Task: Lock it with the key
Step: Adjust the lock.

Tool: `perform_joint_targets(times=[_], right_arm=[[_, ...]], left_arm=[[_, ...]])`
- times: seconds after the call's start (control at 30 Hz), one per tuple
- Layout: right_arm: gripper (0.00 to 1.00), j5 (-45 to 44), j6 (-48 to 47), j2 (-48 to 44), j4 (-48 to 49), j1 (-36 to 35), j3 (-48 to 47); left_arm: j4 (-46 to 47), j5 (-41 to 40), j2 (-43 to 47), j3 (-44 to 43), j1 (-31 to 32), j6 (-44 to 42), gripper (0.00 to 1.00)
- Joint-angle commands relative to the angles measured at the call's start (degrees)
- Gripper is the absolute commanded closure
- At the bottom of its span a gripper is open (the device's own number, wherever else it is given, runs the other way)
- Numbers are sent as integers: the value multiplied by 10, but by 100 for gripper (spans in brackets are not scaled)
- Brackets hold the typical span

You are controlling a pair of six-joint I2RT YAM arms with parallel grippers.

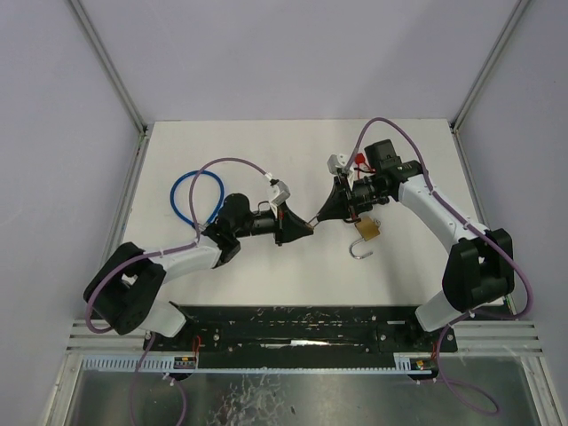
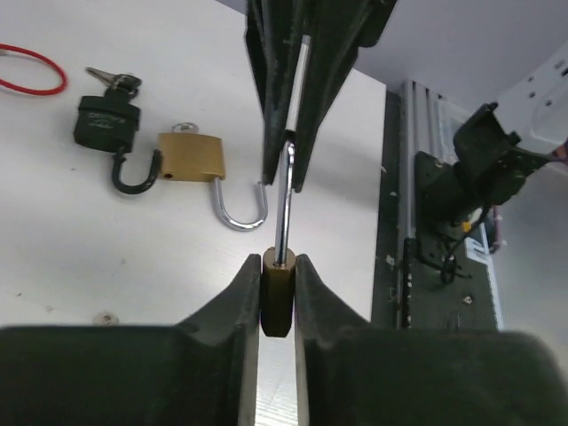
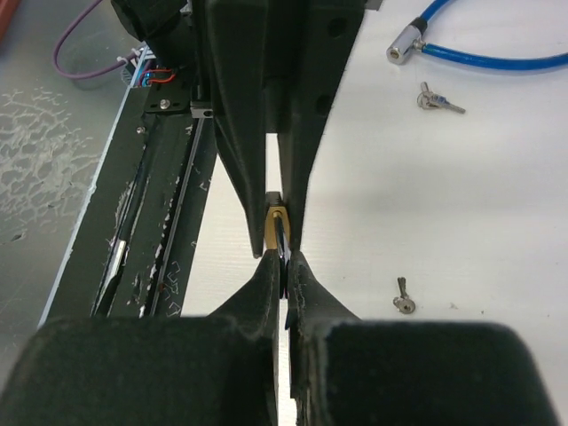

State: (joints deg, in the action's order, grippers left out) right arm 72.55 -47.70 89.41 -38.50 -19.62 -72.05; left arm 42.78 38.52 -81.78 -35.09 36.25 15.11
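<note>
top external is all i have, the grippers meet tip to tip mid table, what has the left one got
Observer: Left wrist view: the left gripper is closed on a small brass padlock body.
Operator: and the right one
Observer: The right gripper is shut on a thin silver piece rising from that body; key or shackle, unclear.
Operator: any spare key around
Observer: Right wrist view: two keys lie on the table, apart from both grippers.
</note>
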Motion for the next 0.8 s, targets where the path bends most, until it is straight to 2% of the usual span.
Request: perform_joint_targets(times=[0.0, 0.17, 0.33, 0.37, 0.43, 0.5, 0.57, 0.77], right_arm=[[100, 24, 0, -15, -1, -5, -10], [100, 18, -11, -15, -24, 12, -27], [100, 27, -26, -12, -42, 25, -32], [100, 33, -22, -11, -39, 24, -29], [100, 35, 0, -9, -17, 20, -18], [100, 27, 61, -5, 41, 19, 2], [100, -7, 165, 7, 133, 19, 29], [100, -131, 469, 104, 323, 19, 42]], left_arm=[[46, 81, -19, -20, -2, 11, 99], [-12, 89, -2, 4, -25, -37, 100], [-40, 96, 24, 26, -58, -47, 100], [-49, 87, 28, 22, -58, -47, 94], [-53, 60, 32, 12, -58, -29, 67], [-69, 23, 39, 4, -59, -13, 55], [-84, -14, 54, 6, -59, -8, 44], [-164, -189, 127, 35, -70, -1, 41]])
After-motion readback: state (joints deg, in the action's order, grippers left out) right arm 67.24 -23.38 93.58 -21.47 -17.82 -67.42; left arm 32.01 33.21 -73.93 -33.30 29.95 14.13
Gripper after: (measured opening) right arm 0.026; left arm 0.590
